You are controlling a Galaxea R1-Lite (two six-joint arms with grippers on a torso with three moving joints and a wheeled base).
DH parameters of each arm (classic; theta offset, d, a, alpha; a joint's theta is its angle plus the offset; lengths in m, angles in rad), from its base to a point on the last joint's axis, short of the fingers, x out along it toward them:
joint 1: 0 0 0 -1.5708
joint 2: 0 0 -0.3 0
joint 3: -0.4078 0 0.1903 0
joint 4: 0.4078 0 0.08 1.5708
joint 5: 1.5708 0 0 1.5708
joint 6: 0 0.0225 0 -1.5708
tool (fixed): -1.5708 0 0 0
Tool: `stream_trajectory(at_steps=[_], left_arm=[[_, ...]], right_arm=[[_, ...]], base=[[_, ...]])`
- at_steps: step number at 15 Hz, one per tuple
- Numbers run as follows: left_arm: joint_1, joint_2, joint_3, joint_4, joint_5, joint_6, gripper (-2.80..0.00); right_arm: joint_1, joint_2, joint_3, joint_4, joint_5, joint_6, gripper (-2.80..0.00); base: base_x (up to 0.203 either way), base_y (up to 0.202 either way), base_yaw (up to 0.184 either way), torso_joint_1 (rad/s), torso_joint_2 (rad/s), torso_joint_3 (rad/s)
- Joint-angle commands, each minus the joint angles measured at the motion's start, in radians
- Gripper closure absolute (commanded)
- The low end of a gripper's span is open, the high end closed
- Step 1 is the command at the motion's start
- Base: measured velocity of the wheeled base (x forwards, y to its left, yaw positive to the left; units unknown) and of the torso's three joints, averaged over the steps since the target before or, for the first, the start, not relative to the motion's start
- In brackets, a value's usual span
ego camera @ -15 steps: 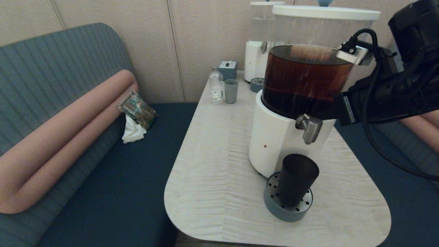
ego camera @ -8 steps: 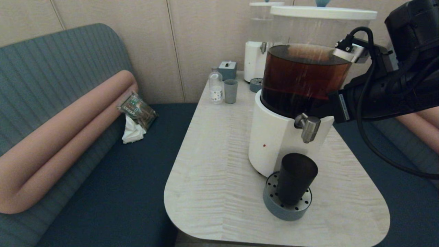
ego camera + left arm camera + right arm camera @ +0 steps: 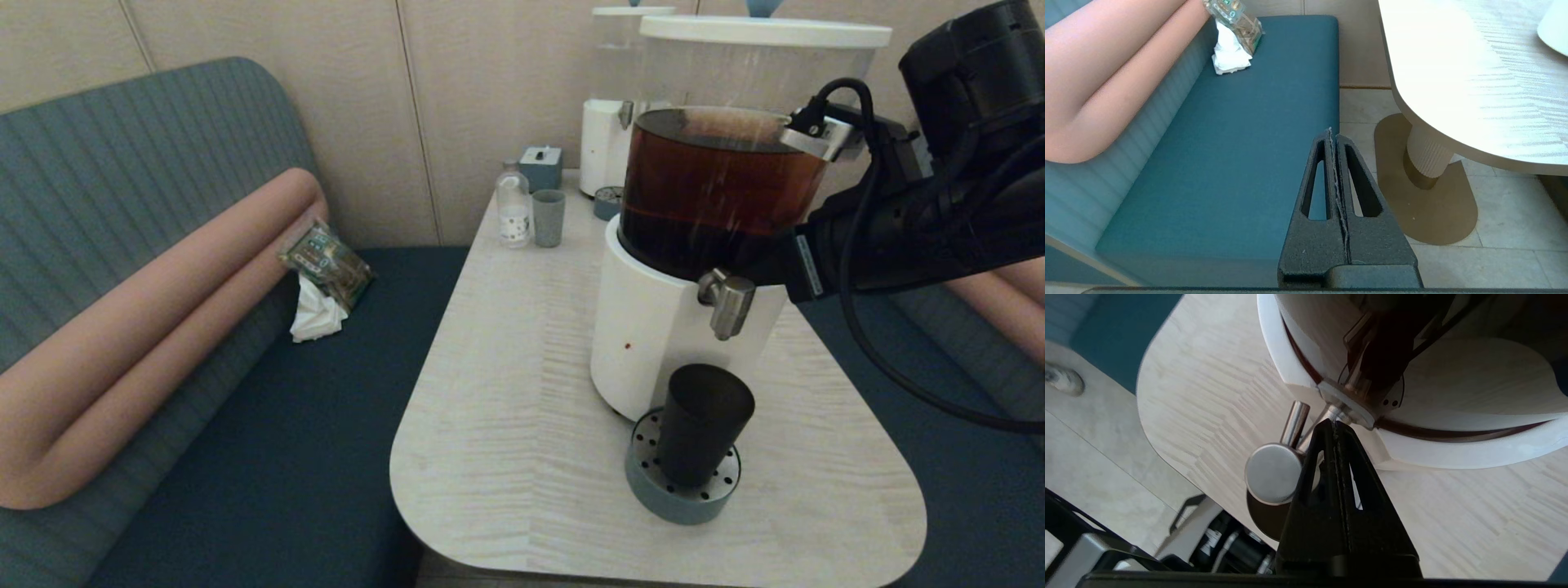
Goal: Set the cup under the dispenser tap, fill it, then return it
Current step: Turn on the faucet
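The dark brown-black cup (image 3: 704, 425) stands upright on a round grey-blue drip tray (image 3: 682, 500), directly below the brushed-steel dispenser tap (image 3: 725, 300) of the white-based dispenser (image 3: 645, 335) with brown liquid. My right gripper (image 3: 758, 266) reaches in from the right, just behind the tap. In the right wrist view the right gripper (image 3: 1333, 424) is shut with nothing in it, its tips at the tap's stem beside the round tap cap (image 3: 1273, 478). My left gripper (image 3: 1334, 135) is shut and empty, parked low over the bench seat's edge.
At the table's (image 3: 522, 408) far end stand a small bottle (image 3: 513, 204), a grey-blue tumbler (image 3: 549, 217), a small box (image 3: 542, 166) and a colourless-tank dispenser (image 3: 611, 122). A packet (image 3: 328, 260) and a tissue lie on the blue bench (image 3: 269, 457).
My right arm has edged left, closer in behind the tap. The cup has stayed on the drip tray.
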Motion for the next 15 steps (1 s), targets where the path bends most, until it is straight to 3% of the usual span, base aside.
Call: stream_trajectory(at_steps=[1, 15], left_arm=[[0.001, 0.002, 0.0, 0.0, 0.001, 0.0, 0.0], [0.0, 0.002, 0.0, 0.0, 0.001, 0.0, 0.0]], right_arm=[[0.001, 0.008, 0.006, 0.002, 0.003, -0.011, 0.0], [0.0, 0.01, -0.02, -0.037, -0.02, -0.018, 0.0]], base=[[0.0, 0.0, 0.0, 0.0, 0.0, 0.0], [0.0, 0.0, 0.0, 0.0, 0.0, 0.0]])
